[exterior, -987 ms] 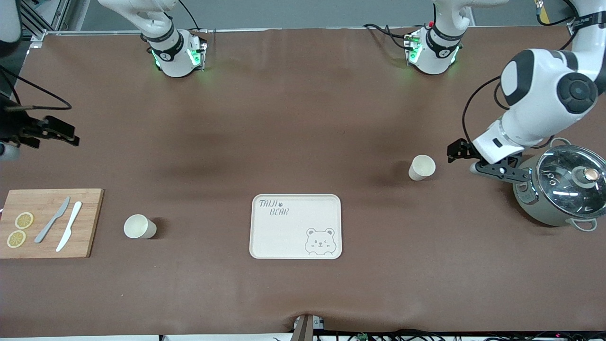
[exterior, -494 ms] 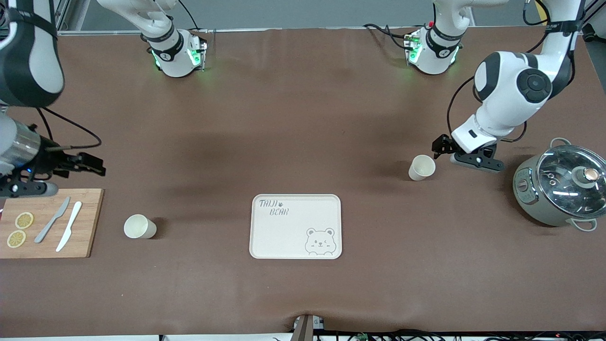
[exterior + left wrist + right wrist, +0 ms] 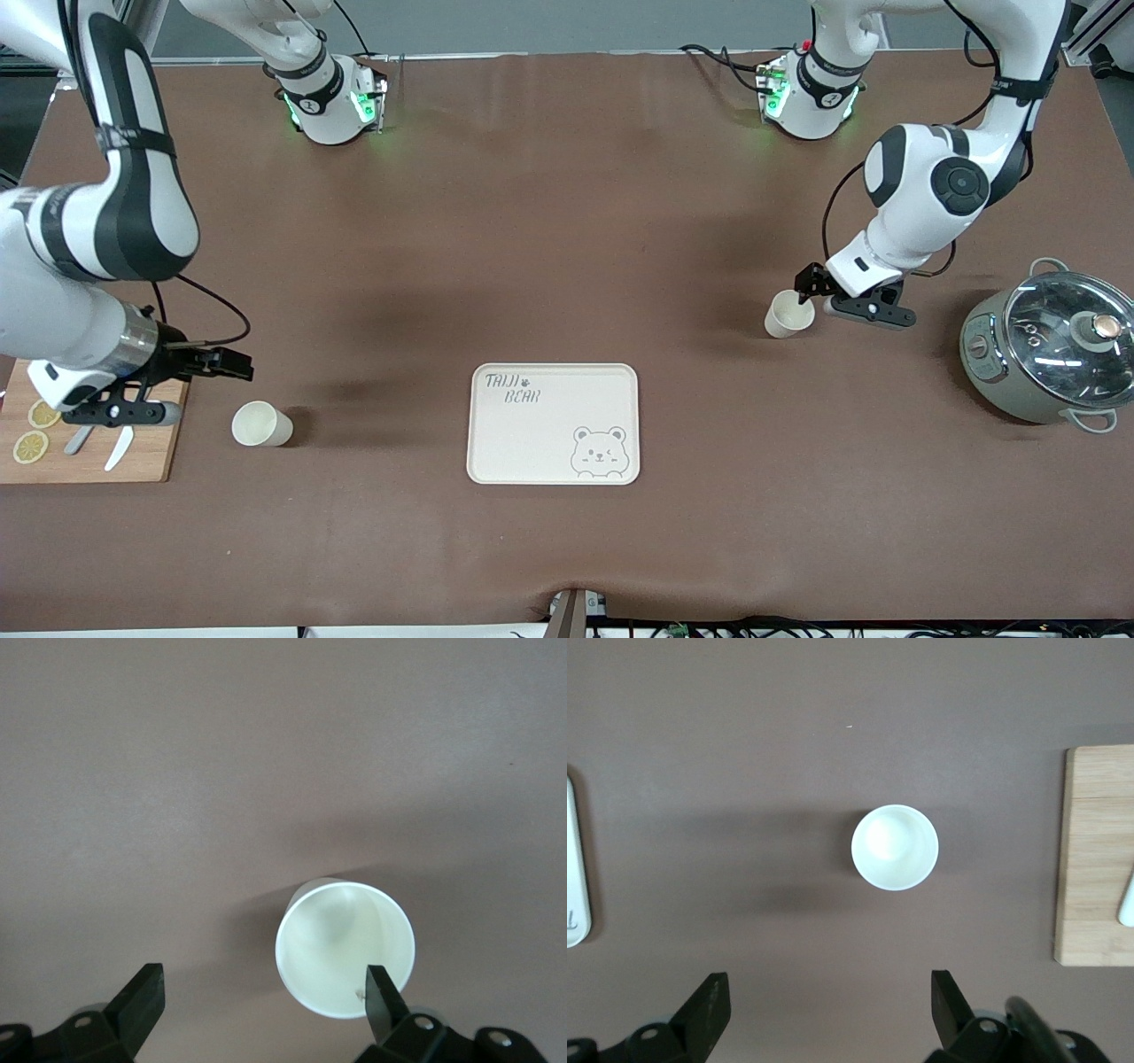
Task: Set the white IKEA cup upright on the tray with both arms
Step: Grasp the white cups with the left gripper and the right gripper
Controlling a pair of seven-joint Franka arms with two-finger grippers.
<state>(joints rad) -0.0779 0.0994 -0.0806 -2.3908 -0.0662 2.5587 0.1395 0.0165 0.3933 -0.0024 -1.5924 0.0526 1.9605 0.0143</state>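
Two white cups stand upright on the brown table. One cup [image 3: 788, 313] [image 3: 345, 948] is toward the left arm's end. My left gripper [image 3: 808, 283] [image 3: 263, 979] hangs open just above it, off-centre, with one fingertip [image 3: 386, 997] over its rim. The other cup [image 3: 259, 424] [image 3: 894, 847] is toward the right arm's end. My right gripper [image 3: 232, 365] [image 3: 828, 985] is open and empty, over the bare table beside that cup. The cream tray [image 3: 532, 443] with the bear face lies empty between the two cups, and its edge [image 3: 574, 870] shows in the right wrist view.
A grey pot with a glass lid [image 3: 1054, 346] stands at the left arm's end of the table. A wooden cutting board [image 3: 151, 443] [image 3: 1099, 868] with lemon slices [image 3: 31, 446] and knives [image 3: 118, 450] lies at the right arm's end, partly under my right wrist.
Both arms have swung in toward the cups. The left gripper came from beside the pot to the cup's rim. The right gripper came in from the table's edge, past the board.
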